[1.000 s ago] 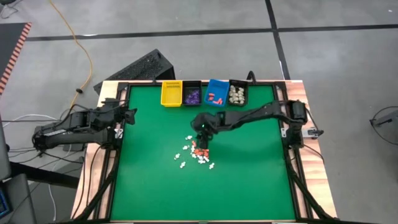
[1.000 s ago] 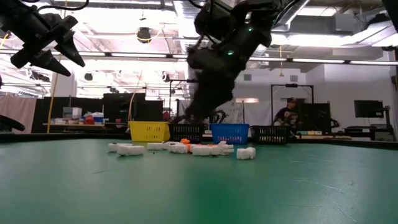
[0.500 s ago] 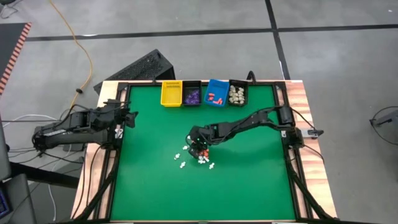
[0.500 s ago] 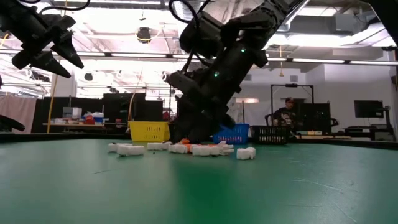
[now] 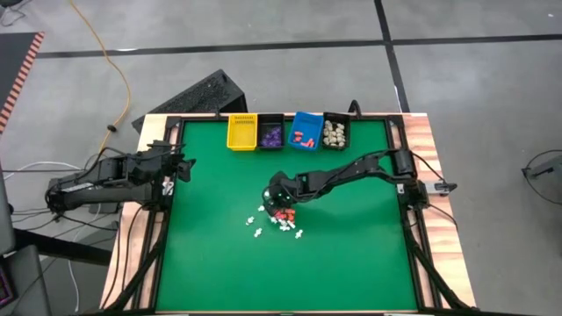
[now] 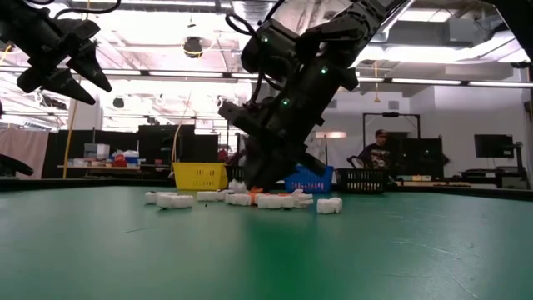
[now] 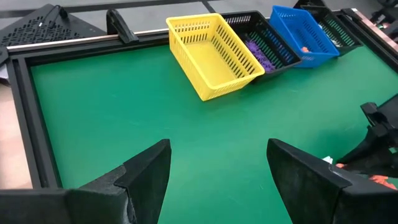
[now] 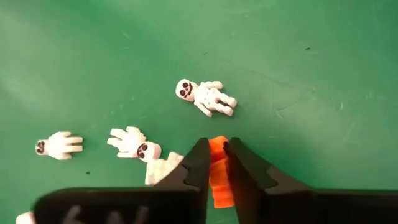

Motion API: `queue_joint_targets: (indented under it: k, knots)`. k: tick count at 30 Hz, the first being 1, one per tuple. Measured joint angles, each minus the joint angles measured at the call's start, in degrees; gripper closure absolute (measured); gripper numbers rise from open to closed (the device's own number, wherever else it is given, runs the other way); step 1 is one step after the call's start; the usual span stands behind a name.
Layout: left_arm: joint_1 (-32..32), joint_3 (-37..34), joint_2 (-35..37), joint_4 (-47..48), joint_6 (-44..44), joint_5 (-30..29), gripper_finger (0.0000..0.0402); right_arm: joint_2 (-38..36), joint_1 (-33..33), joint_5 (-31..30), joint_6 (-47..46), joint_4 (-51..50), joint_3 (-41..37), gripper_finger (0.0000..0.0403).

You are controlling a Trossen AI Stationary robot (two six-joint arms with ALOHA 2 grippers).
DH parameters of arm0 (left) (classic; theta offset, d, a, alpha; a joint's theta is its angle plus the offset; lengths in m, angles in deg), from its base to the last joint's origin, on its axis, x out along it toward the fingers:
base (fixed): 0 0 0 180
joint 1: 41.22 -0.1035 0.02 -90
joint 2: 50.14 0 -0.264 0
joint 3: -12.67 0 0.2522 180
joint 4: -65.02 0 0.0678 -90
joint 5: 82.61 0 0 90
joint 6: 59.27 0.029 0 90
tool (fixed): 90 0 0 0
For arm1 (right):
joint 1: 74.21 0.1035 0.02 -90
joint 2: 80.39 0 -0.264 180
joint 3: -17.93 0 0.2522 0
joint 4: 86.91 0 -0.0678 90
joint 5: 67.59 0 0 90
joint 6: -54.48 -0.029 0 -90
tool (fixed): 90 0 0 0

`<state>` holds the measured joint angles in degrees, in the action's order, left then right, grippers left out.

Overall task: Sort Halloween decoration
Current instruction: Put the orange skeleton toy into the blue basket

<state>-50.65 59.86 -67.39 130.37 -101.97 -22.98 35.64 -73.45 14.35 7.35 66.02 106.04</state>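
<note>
Well away from the blue bin [image 5: 306,130], down among the scattered white figures [image 8: 206,97], your right fingers [image 8: 213,163] pinch an orange piece [image 8: 219,171] on the worktop [image 5: 351,254]. Lift straight, avoid dragging neighbours. Left fingers [image 7: 217,174] wait wide apart.

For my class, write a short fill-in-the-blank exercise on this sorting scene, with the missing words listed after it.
1. The right gripper has its jaws closed on a small ______ piece.
2. The purple pieces lie in a black bin right beside the ______ bin.
3. The skeleton figures lying loose on the green table are ______ in colour.
4. The left gripper waits with its jaws ______.

Missing words: orange; yellow; white; open
</note>
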Motion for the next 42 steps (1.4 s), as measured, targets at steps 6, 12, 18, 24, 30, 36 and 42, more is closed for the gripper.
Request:
queue_joint_targets:
  k: [6, 12, 18, 24, 30, 36, 42]
  knots:
    - [0.00, 0.00, 0.00, 0.00, 0.00, 0.00, 0.0145, -0.48, 0.41, 0.07, -1.23, -1.20, 0.56, 0.0369]
    - [0.00, 0.00, 0.00, -0.06, -0.04, -0.35, 0.0145, -0.99, -0.04, -0.11, 2.00, -7.07, 5.26, 0.0384]
    - [0.00, 0.00, 0.00, -0.04, -0.13, -0.53, 0.0145, -1.20, -2.21, -2.60, 8.45, -17.12, 14.03, 0.0384]
    - [0.00, 0.00, 0.00, -0.04, -0.20, -0.68, 0.0145, -1.25, -7.55, -3.72, 16.92, -27.85, 21.77, 0.0384]
    - [0.01, 0.00, 0.00, -0.04, -0.20, -0.74, 0.0145, -1.38, -16.96, -4.17, 22.41, -36.95, 25.50, 0.0382]
    - [0.02, 0.00, 0.00, -0.04, -0.20, -0.72, 0.0145, -1.41, -25.67, -5.37, 24.57, -42.40, 26.29, 0.0368]
    - [0.01, 0.00, 0.01, -0.04, -0.20, -0.70, 0.0145, -1.43, -29.96, -0.50, 26.59, -42.28, 26.31, 0.0330]
